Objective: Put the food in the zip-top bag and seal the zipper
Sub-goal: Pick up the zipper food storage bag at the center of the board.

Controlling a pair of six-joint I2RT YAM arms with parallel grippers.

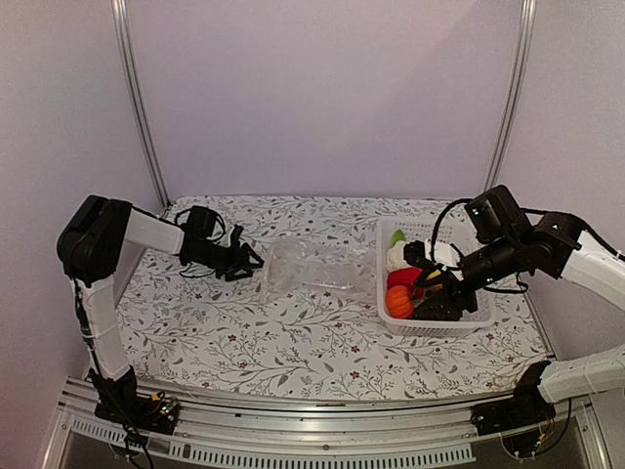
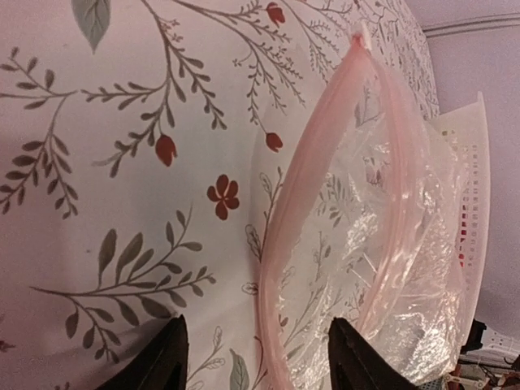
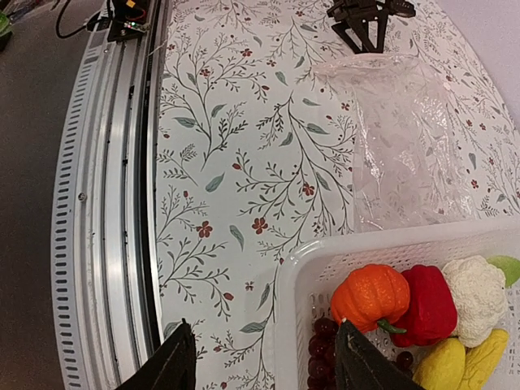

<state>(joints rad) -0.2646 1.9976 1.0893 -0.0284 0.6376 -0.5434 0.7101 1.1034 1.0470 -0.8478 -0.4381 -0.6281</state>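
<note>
The clear zip-top bag [image 1: 317, 267] lies flat in the middle of the table, empty, its mouth open toward the left. In the left wrist view its pinkish zipper [image 2: 280, 236] runs between my left gripper's [image 2: 258, 361] open fingers; it holds nothing. My left gripper [image 1: 242, 260] sits at the bag's left edge. The food lies in the white basket [image 3: 325, 260]: orange pumpkin [image 3: 370, 296], red pepper [image 3: 429, 305], cauliflower [image 3: 475, 288], yellow pieces [image 3: 455, 361], grapes [image 3: 321, 345], green piece [image 3: 508, 268]. My right gripper [image 3: 264, 361] is open and empty over the basket's front-left corner.
The white mesh basket [image 1: 383, 293] stands right of the bag, touching its right end. The metal rail [image 3: 122, 203] runs along the table's near edge. White walls and frame posts close in the back and sides.
</note>
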